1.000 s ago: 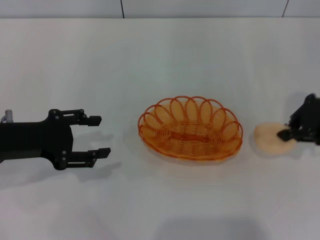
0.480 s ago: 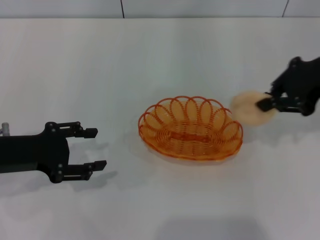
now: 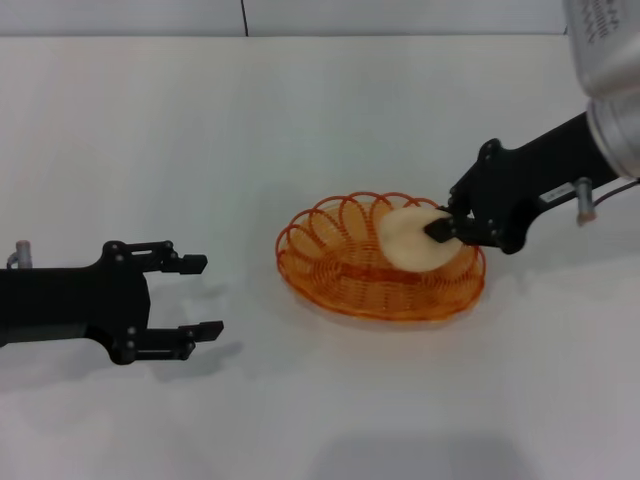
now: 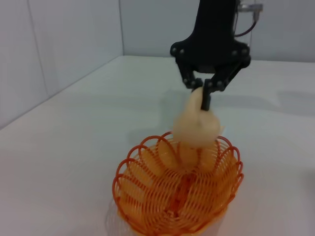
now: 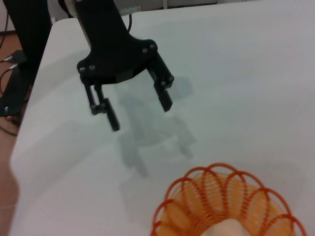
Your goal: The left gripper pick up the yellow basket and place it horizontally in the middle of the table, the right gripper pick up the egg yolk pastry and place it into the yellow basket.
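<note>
The yellow basket (image 3: 345, 262) lies lengthwise across the middle of the white table (image 3: 320, 120). My right gripper (image 3: 447, 226) is shut on the egg yolk pastry (image 3: 412, 240) and holds it tilted over the basket's right half. The left wrist view shows the pastry (image 4: 196, 127) hanging from the right gripper (image 4: 205, 96) just above the basket (image 4: 178, 191). My left gripper (image 3: 198, 297) is open and empty, low over the table to the left of the basket. It also shows in the right wrist view (image 5: 137, 109), beyond the basket rim (image 5: 216, 196).
The table's far edge meets a grey wall (image 3: 300, 15) at the back. In the right wrist view the table's edge and a floor with cables (image 5: 12, 93) show beyond the left arm.
My right gripper has lifted the pastry from the table right of the basket and carried it left, over the basket. My left gripper has stayed left of the basket, shifting only slightly.
</note>
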`<state>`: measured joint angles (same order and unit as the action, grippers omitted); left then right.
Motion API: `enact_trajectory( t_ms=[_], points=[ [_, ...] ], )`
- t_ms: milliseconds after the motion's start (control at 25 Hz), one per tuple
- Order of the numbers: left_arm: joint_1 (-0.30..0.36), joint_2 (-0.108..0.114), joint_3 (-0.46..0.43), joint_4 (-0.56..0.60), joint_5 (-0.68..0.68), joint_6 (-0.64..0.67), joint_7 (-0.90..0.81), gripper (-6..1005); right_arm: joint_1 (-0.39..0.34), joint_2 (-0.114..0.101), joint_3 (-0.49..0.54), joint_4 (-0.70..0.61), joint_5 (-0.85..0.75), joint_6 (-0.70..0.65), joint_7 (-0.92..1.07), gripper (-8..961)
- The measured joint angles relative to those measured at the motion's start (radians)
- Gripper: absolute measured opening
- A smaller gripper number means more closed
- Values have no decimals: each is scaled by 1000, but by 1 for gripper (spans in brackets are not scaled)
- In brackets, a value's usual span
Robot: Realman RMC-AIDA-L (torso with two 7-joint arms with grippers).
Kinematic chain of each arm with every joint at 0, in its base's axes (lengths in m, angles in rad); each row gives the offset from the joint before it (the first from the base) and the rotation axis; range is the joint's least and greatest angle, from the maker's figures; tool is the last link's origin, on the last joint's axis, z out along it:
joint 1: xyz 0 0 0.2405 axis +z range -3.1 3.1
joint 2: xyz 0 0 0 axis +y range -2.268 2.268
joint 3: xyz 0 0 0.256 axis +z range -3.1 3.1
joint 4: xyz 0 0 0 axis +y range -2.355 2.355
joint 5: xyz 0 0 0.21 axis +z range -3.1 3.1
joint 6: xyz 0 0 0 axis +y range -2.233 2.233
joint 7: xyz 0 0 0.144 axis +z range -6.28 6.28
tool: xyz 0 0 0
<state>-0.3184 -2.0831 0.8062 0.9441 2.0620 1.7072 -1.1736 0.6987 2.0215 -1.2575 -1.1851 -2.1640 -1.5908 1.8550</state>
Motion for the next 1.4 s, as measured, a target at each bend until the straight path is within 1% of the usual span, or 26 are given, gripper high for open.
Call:
enact_trajectory(
  t_ms=[160,360,600,680,800,880,1000,1120,1240,1400],
  points=[
    [-1,0,5,-2,-5,-1,3,734,-22,1,-18,34,25,68,-4,44],
    [-4,0,5,-2,-13,-4,3,734,-50,0,-23,72,94,98,-55,54],
    [-7,0,3,-2,-14,-5,-3,734,-90,-4,-9,68,124,104,-92,253],
    [-8,2,-1,-2,-16,-3,-6,734,-106,-5,12,66,127,97,-115,348],
    [-13,6,-4,-2,-18,3,-17,734,-140,-6,82,73,152,61,-182,491],
    [-21,13,-4,-2,-19,4,-31,735,-159,-8,154,96,170,20,-238,575],
    [-34,21,-4,-2,-18,4,-46,735,-170,-14,267,156,175,-37,-314,700],
    [-51,32,-4,-8,-17,4,-63,735,-171,-33,360,246,176,-86,-385,776],
    [-72,49,-4,-29,-18,5,-73,734,-171,-52,415,325,177,-94,-443,853],
    [-93,65,-8,-62,-18,7,-80,734,-174,-69,448,403,178,-92,-495,853]
  ],
)
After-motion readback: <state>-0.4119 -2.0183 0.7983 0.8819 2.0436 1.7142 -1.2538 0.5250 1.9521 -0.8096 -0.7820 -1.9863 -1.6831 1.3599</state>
